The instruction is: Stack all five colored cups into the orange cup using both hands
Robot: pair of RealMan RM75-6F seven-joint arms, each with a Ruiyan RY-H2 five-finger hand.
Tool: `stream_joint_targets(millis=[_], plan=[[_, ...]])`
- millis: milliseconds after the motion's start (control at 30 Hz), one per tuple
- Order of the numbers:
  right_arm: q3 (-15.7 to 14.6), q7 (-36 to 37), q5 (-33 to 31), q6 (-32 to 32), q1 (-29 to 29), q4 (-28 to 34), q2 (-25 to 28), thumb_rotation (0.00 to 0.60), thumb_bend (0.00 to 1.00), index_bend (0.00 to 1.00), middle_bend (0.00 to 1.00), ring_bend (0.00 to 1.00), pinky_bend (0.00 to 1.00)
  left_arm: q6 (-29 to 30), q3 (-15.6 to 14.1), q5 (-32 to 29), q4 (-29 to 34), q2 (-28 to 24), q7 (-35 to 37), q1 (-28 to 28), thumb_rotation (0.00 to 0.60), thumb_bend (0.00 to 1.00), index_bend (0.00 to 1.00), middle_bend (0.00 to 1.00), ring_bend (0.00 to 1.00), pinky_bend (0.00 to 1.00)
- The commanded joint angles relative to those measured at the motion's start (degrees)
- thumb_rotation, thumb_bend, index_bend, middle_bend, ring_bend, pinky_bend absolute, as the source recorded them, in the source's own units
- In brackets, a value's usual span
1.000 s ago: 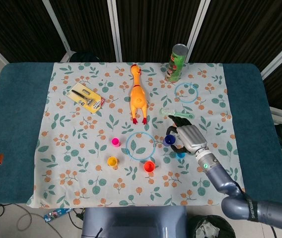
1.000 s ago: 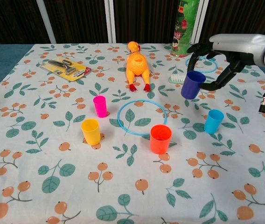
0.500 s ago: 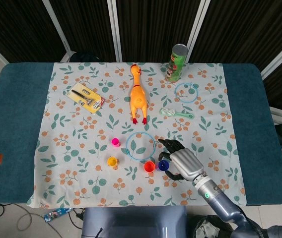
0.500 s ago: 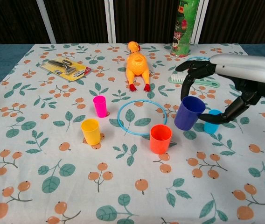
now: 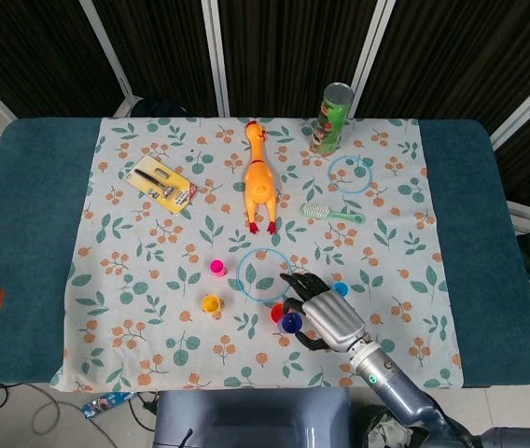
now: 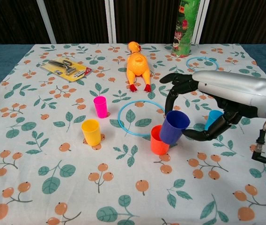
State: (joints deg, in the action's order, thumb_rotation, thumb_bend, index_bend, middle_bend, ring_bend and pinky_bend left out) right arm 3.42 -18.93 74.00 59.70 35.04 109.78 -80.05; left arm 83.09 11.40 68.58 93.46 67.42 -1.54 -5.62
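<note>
Yellow cup (image 6: 91, 131) & pink cup (image 6: 99, 106) are standing left of the orange cup (image 6: 157, 142) on the tabletop, w/ the right hand (image 6: 216, 100) gripping the tilted dark blue cup (image 6: 173, 127) against it, light blue cup (image 6: 212, 119) sitting behind; no readable writing.

Five cups (image 6: 174, 126), two blue rings (image 6: 141, 117), one rubber chicken (image 6: 138, 65), one can (image 5: 333, 118).

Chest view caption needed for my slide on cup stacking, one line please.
Right hand holds the dark blue cup tilted over the orange cup.
</note>
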Motion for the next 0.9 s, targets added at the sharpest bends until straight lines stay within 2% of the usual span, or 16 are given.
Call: stream_joint_targets(millis=[33,400,900], plan=[[0.47,-0.44,-0.59,-0.50,0.52,-0.56,-0.91,0.600,0.43,0.41,0.00,0.01,0.10,0.02,0.04,-0.08,-0.03,-0.03,0.02,0.02,0.600,0.23,0.04,0.00,0.00,0.00],[3.14,-0.36,-4.77,-2.25,2.46,-4.71,-4.49,0.600,0.43,0.41,0.00,0.01,0.10,0.25,0.28,-0.49,0.07,-0.32,0.18,0.20,0.600,0.23,0.04,0.00,0.00,0.00],[2.40,0.28,-6.42,-3.22,2.52,-6.23,-5.03,0.600,0.43,0.41,0.00,0.01,0.10,0.34,0.19,-0.39,0.32,-0.44,-0.02,0.22,0.600,0.23,0.04,0.00,0.00,0.00]])
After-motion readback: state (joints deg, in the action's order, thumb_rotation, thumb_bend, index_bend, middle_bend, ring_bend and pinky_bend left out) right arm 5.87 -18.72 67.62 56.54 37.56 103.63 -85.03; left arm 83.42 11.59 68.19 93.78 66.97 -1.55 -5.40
